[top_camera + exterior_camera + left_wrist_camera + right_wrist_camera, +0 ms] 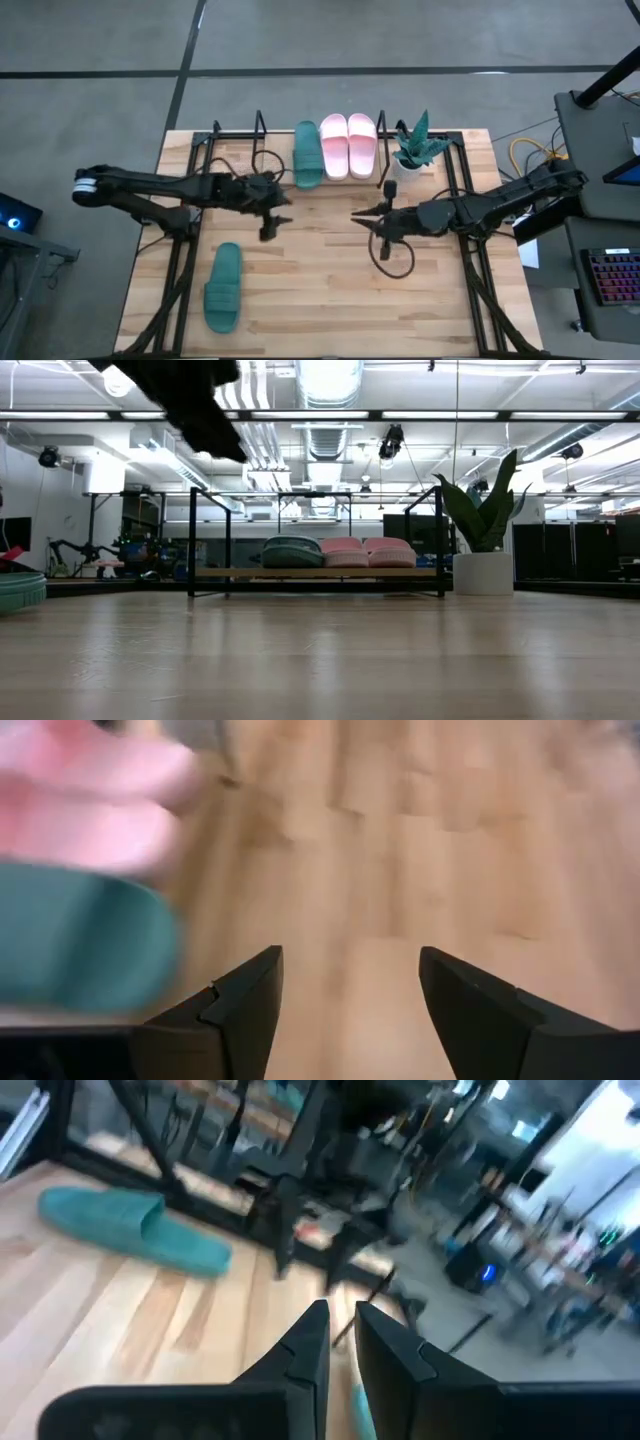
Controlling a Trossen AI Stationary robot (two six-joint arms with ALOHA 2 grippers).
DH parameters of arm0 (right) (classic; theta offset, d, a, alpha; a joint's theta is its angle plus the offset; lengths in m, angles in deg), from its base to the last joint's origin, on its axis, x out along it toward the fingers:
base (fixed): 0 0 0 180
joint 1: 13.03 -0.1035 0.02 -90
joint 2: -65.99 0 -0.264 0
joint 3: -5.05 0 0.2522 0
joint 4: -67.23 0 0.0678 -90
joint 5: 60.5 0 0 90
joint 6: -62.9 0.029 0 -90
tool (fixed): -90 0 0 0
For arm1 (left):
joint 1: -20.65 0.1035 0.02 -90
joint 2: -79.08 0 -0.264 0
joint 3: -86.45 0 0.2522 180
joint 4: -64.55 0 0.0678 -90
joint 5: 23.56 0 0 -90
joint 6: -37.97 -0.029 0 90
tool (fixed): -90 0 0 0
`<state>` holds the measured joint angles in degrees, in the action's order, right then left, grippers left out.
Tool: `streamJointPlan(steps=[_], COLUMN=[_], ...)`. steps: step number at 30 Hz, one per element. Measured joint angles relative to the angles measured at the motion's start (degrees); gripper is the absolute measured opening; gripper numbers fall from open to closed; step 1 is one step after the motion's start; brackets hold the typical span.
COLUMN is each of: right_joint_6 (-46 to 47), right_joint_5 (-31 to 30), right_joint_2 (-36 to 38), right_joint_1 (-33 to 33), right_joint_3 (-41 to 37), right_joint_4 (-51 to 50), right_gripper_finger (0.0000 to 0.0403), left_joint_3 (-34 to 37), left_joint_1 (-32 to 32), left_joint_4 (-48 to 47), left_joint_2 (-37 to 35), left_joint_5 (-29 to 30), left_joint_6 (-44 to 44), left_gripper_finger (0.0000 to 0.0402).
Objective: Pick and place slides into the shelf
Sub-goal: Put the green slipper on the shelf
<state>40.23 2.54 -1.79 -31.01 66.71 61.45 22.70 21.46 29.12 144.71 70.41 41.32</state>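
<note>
Shelf [262, 128]: held one green slide [307, 153] and two pink slides [348, 145]. Second green slide [223, 286] lay on the bench [320, 290], near front. Left tool [274, 212]: released, empty, beside shelf. Right tool [362, 216]: clenched, empty, mid-bench. Advice: approach the strap squarely, fingers wide.

One camera looks straight down; another sits at tabletop level. Both catch the shelf [300, 150]. Wrist cameras look past their own fingers.
</note>
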Motion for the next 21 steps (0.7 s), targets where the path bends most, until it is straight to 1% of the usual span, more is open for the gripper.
streamJointPlan(steps=[2, 4, 6, 10, 11, 15, 18, 21], right_joint_6=[-3.35, -5.37, -5.76, -5.63, -5.61, -5.79, -7.51, -8.44], right_joint_5=[0.36, 0.36, 0.38, 0.45, 0.59, 0.64, 0.58, 0.54], right_joint_2=[-0.90, -1.59, -2.58, -4.59, -5.03, -7.80, -9.86, -10.70], right_joint_1=[0.00, 0.02, 0.01, 0.00, 0.00, 0.00, 0.02, 0.01], right_joint_3=[-2.19, -3.92, -4.62, -5.07, -5.19, -5.22, -5.22, -5.22], right_joint_4=[6.62, 10.80, 12.96, 14.43, 13.95, 15.75, 18.84, 20.85], right_gripper_finger=[0.0043, 0.0043, 0.0043, 0.0043, 0.0043, 0.0043, 0.0043, 0.0043], left_joint_3=[0.00, 0.00, -0.04, -0.25, -0.20, 0.47, 0.92, 0.90], left_joint_1=[-1.12, -2.18, -3.15, -5.50, -6.45, -10.54, -13.58, -16.57], left_joint_4=[-3.87, -6.83, -12.84, -23.13, -25.38, -32.86, -33.95, -33.53], left_joint_2=[-1.94, -3.53, -5.13, -7.40, -7.58, -7.36, -6.84, -5.72], left_joint_5=[-3.33, -6.25, -9.78, -17.85, -18.63, -18.57, -18.54, -18.55], left_joint_6=[6.18, 11.33, 16.05, 28.53, 30.83, 36.39, 41.32, 42.84], left_gripper_finger=[0.0219, 0.0219, 0.0219, 0.0219, 0.0219, 0.0219, 0.0219, 0.0219])
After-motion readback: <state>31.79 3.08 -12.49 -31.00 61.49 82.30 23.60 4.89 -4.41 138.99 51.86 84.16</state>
